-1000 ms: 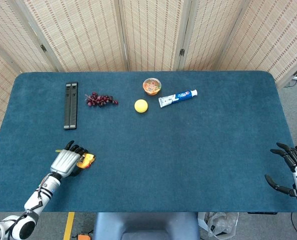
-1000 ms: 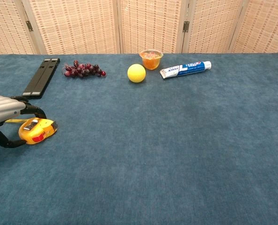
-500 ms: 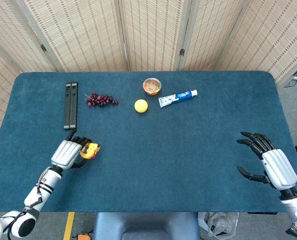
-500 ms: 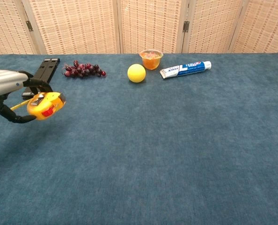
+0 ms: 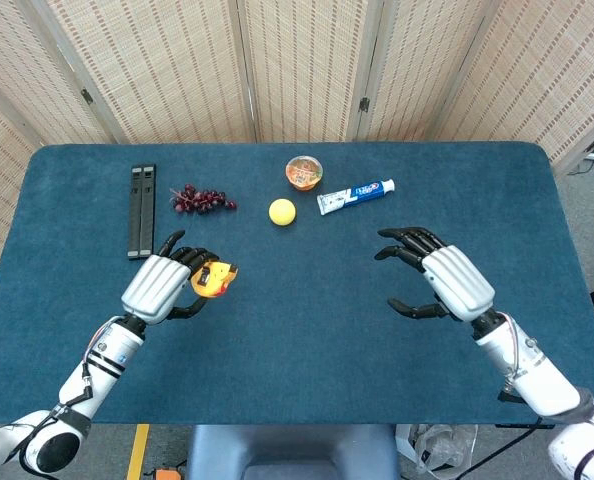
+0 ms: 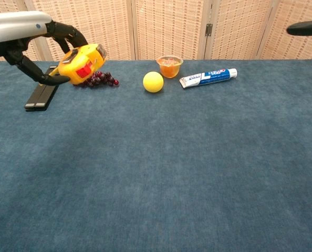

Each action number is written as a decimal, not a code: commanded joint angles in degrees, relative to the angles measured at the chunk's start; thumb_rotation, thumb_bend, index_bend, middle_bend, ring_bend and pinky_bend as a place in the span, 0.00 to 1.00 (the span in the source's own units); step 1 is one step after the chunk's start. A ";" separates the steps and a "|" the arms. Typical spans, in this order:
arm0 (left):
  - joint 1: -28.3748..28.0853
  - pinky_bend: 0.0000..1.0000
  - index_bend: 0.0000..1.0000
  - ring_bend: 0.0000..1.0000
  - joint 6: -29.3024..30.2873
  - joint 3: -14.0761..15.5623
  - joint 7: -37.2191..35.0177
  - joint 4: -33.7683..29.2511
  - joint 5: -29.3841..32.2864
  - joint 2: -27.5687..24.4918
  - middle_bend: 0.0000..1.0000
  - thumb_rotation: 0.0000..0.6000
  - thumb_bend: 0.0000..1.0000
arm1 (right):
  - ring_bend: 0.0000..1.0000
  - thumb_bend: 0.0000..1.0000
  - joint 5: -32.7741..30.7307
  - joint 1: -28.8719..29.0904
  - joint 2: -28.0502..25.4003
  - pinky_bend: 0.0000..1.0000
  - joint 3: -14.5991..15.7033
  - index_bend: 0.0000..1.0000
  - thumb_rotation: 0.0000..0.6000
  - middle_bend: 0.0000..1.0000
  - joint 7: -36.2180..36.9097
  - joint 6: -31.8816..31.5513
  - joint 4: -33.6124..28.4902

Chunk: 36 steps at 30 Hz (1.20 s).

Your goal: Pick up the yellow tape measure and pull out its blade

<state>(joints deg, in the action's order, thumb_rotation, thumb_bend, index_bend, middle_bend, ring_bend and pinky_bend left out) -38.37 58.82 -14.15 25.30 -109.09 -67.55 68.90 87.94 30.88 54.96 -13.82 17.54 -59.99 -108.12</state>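
while it is held clear of the table [image 5: 307, 330], the one yellow tape measure [image 6: 81, 64] sits in the grip of the left hand [image 5: 163, 285], whose dark fingers [image 6: 66, 31] curl over its top and under its body; a red patch shows on its case, and whether any blade is out cannot be told. the right hand [image 5: 447, 280] hovers over the right half of the table, holding nothing, its fingers spread apart. along the far side lie one black folded bar [image 5: 141, 210], one bunch of dark red grapes [image 5: 201, 199], one yellow ball [image 5: 282, 211], one clear cup [image 5: 304, 172] with orange contents, and one blue-and-white toothpaste tube [image 5: 355, 195]. the ball lies just in front of the cup, and the tube just beside it. behind the table stands a woven folding screen [image 5: 307, 70].
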 commanded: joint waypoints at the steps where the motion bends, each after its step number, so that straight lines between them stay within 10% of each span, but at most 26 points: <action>1: -1.78 0.09 0.42 0.29 0.03 -0.94 2.69 -2.32 2.33 -0.41 0.38 1.00 0.38 | 0.11 0.31 -6.17 6.05 2.91 0.11 -3.18 0.34 1.00 0.15 -2.70 6.81 -0.03; 36: -8.48 0.08 0.44 0.30 7.10 -0.35 10.55 -8.23 11.37 3.93 0.38 1.00 0.38 | 0.09 0.31 -30.17 25.64 19.17 0.11 -7.45 0.41 1.00 0.15 -14.16 16.65 7.98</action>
<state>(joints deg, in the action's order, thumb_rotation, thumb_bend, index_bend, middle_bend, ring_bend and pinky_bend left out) -46.81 65.89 -14.54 35.81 -117.32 -56.20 72.79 57.95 56.37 73.98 -21.27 3.39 -43.38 -100.29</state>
